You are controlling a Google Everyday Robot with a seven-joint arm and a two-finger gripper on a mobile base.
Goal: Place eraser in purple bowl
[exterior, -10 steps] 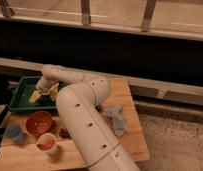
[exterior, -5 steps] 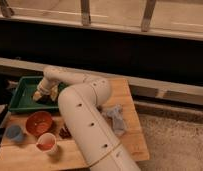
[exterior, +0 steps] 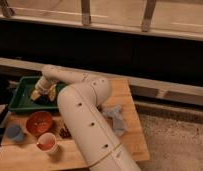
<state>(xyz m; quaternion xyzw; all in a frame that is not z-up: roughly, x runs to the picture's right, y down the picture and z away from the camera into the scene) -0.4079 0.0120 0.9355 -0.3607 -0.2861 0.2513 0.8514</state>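
End effector [exterior: 43, 93], closed, sits low in the green rectangular plastic tray [exterior: 21, 97] on the wooden table [exterior: 129, 102]; the small dark eraser is hidden beneath it, any hold unclear

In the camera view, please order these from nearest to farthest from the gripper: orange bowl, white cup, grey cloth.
The gripper is shut, low in the green tray.
1. orange bowl, just before the tray.
2. white cup, near the front edge.
3. grey cloth, far right side.

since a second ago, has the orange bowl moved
No. The orange bowl sits by the green tray's near edge as before; the gripper, shut, is over that tray.
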